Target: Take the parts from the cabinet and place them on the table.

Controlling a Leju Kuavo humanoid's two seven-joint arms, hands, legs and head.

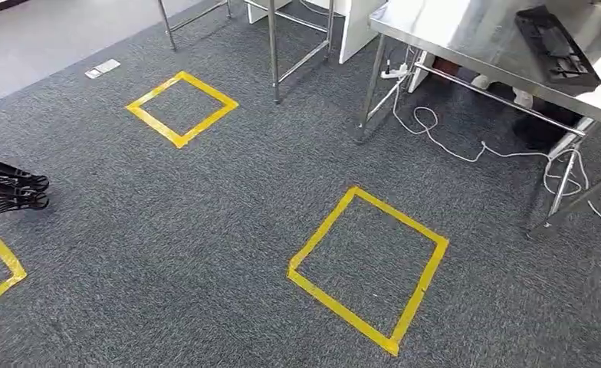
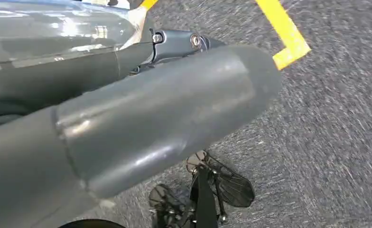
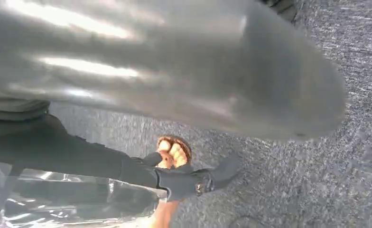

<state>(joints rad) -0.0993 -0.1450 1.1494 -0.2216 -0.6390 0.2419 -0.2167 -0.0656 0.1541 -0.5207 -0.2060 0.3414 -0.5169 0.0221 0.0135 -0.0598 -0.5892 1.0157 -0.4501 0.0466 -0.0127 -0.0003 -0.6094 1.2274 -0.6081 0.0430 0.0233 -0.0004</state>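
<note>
A black tray-like part (image 1: 556, 47) lies on the steel table (image 1: 466, 34) at the far right of the head view. My left hand (image 2: 165, 109) hangs over the carpet, its grey thumb large in the left wrist view and dark fingers (image 2: 174, 42) beside shiny clear plastic (image 2: 56, 28). In the right wrist view my right hand (image 3: 174, 71) also hangs above the carpet, its dark fingers (image 3: 184, 180) lying along clear plastic (image 3: 65, 199). Whether either hand grips anything is hidden.
Yellow tape squares (image 1: 368, 264) (image 1: 181, 107) mark the grey carpet. A robot's black feet are at the left, also below my left hand (image 2: 203, 190). White cables (image 1: 466, 149) trail under the table, whose legs (image 1: 370, 88) stand ahead right. Metal frame legs (image 1: 273, 54) rise farther back.
</note>
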